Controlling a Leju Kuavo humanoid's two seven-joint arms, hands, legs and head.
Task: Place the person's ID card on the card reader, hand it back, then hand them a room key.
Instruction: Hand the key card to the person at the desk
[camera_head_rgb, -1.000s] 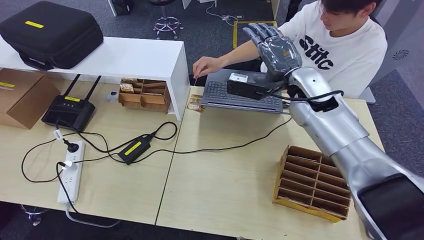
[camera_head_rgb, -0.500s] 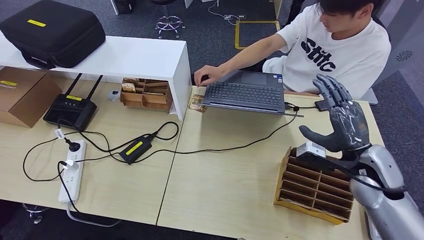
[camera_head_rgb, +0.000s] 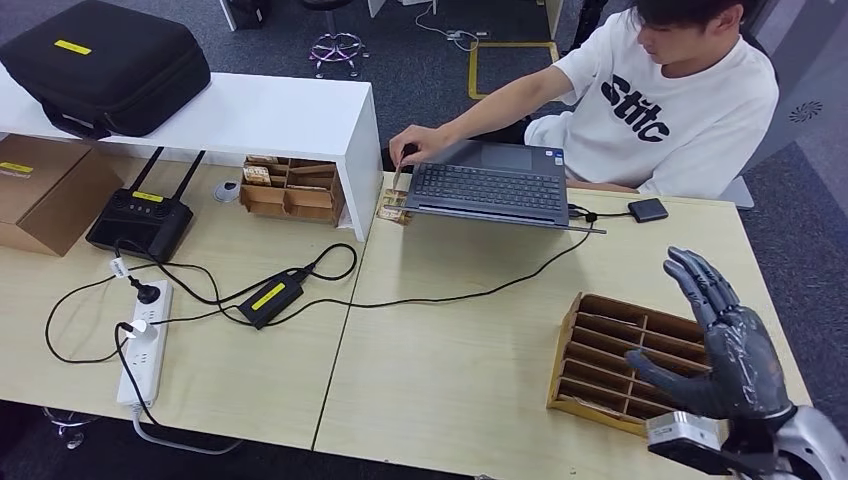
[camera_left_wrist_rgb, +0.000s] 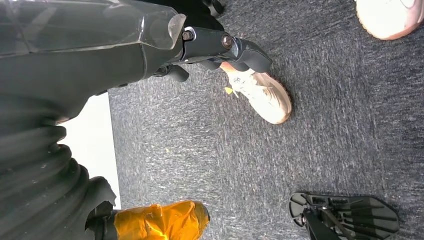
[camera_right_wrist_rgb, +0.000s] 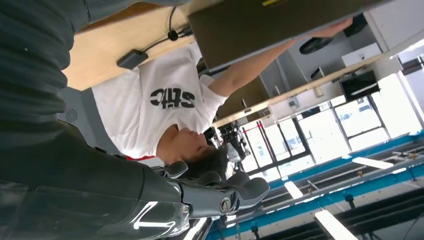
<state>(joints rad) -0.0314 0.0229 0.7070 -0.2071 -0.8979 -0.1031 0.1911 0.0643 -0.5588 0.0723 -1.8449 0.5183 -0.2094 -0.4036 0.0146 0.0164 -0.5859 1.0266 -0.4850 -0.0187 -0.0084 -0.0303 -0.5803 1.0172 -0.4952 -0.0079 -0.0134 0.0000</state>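
On the wooden desk (camera_head_rgb: 450, 340), the right robot hand (camera_head_rgb: 725, 345) is above the slotted cardboard tray (camera_head_rgb: 620, 365), fingers spread and holding nothing, while the person (camera_head_rgb: 660, 95) pinches a card (camera_head_rgb: 397, 180) beside the laptop (camera_head_rgb: 490, 185).

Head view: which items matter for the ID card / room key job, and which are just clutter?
Job: right hand, empty with fingers spread; person's hand; small black box, likely the reader; slotted wooden tray.
Clutter: laptop, router, black case, power strip, cardboard box.
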